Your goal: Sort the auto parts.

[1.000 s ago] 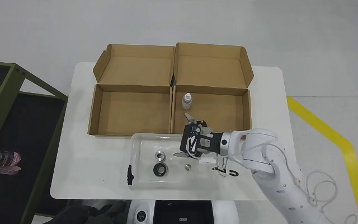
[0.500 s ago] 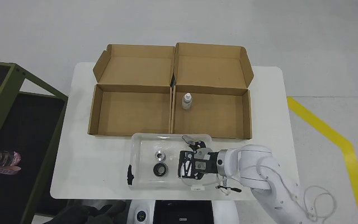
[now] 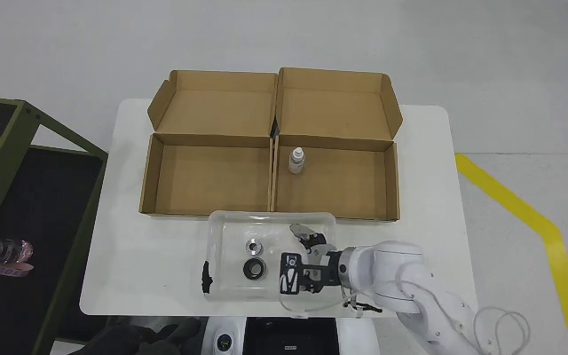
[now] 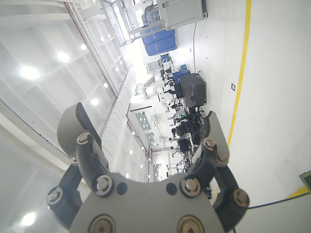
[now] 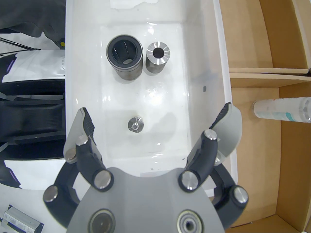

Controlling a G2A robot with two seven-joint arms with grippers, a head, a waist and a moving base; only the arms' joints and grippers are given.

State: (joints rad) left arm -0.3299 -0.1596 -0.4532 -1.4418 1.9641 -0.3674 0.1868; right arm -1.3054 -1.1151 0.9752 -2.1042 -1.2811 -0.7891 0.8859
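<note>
A clear plastic tray [image 3: 229, 232] at the table's front holds a steel bearing with a black bore [image 5: 124, 59], a slotted silver collet [image 5: 158, 58] beside it, and a small silver part [image 5: 135, 124]. The bearing [image 3: 255, 267] and collet [image 3: 254, 247] stand upright in the tray's left half. My right gripper [image 5: 155, 120] hovers open over the tray [image 5: 220, 49], its fingers straddling the small part without touching it. In the top view, that gripper [image 3: 297, 262] covers the tray's right half. My left gripper [image 4: 145, 120] is open and holds nothing, pointing into the room.
Two open cardboard boxes [image 3: 209, 176] stand side by side behind the tray. The right box [image 3: 355, 182] holds a white bottle [image 3: 297, 161], which is also in the right wrist view [image 5: 281, 110]. Bare table lies left of the tray.
My right gripper has moved from the tray's far rim near the right box toward the front, and now sits over the tray's inside. The parts have not moved.
</note>
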